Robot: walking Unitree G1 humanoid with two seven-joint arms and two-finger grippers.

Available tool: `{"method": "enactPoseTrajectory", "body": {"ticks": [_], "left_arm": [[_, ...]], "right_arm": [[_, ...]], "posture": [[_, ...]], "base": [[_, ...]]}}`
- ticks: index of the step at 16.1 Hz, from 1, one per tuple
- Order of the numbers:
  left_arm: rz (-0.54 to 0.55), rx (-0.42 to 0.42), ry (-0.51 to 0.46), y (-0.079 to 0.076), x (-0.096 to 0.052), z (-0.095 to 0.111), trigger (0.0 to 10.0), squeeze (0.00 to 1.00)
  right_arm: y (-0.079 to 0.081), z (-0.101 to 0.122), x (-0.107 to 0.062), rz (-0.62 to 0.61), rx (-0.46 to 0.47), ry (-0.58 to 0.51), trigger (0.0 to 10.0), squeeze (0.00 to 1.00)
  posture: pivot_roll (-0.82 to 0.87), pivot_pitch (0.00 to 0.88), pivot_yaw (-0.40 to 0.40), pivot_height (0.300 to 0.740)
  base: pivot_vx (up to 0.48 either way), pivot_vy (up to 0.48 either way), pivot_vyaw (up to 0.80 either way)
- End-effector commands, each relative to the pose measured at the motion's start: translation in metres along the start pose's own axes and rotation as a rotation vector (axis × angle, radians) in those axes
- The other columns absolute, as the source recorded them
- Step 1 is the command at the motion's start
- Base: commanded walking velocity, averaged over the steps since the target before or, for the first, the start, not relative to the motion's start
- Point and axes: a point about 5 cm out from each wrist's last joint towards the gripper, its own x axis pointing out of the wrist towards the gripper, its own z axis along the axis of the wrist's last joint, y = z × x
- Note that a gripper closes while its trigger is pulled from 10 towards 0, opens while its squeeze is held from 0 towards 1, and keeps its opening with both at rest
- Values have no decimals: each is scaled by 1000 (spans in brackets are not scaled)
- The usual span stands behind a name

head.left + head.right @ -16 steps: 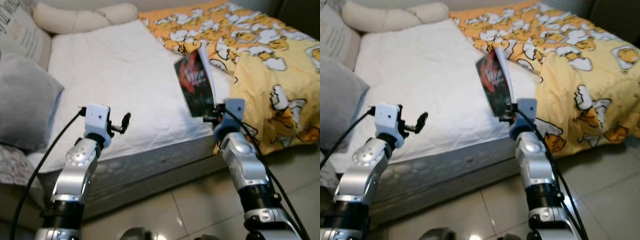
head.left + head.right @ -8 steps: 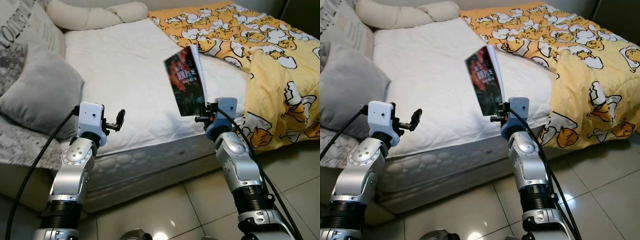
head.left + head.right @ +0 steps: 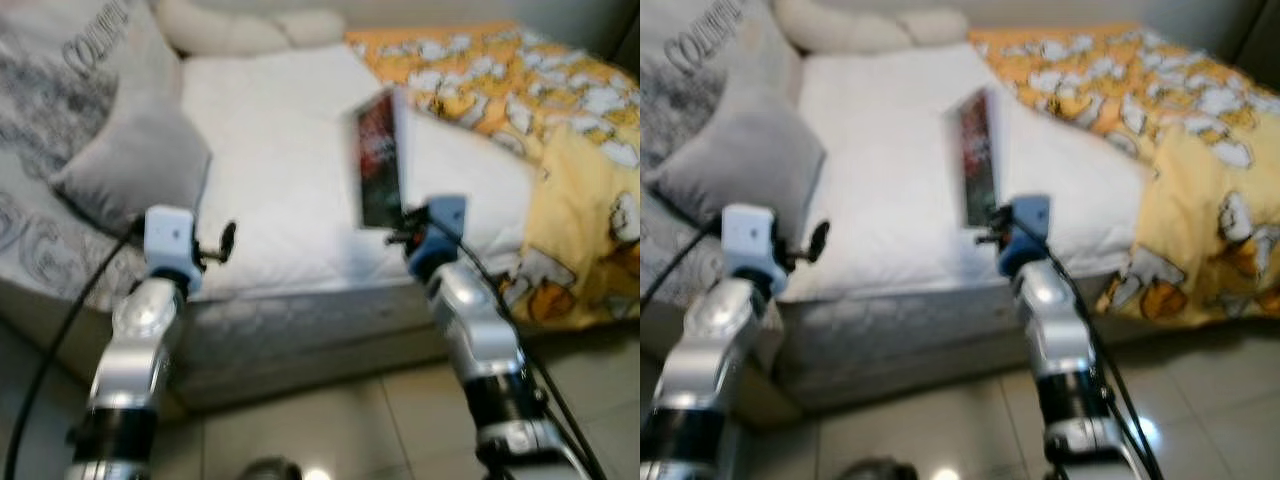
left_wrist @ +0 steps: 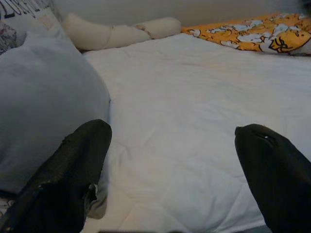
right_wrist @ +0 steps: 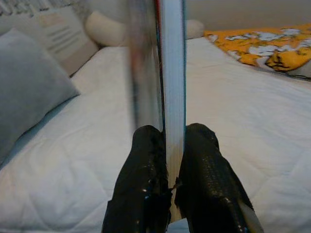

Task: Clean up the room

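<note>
At frame centre the right pincer (image 3: 405,222) is pinching the stiff, light book (image 3: 379,160) by its bottom edge, while the left pincer (image 4: 177,165) is hanging spread over the bed (image 3: 280,140).

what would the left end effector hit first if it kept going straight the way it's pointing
Probably the white mattress. The left end effector is open, empty, and aimed low across the bed. The grey pillow lies just off to one side of that line, and the long cream bolster is further back. Depth is hard to judge.
</note>
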Motion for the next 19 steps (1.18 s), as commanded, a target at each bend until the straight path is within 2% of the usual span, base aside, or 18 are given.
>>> {"method": "enactPoseTrajectory", "body": {"ticks": [1,14,17,19], "left_arm": [[-4,0,-5,-2,0,1,10000,0],[-15,4,1,0,3,-2,10000,0],[-16,1,0,0,5,-2,10000,0],[-17,-2,-2,-1,5,-2,10000,0]], "right_arm": [[-3,10,0,-4,2,-40,10000,0],[-1,6,2,23,-46,-7,10000,0],[-2,5,1,22,-53,-5,10000,0],[-4,4,0,3,-29,-2,10000,0]], "posture": [[-9,0,48,740],[-14,0,52,740],[-16,0,52,740],[-18,0,52,740]], "base": [[262,0,0],[276,0,0],[281,0,621],[283,0,0]]}}
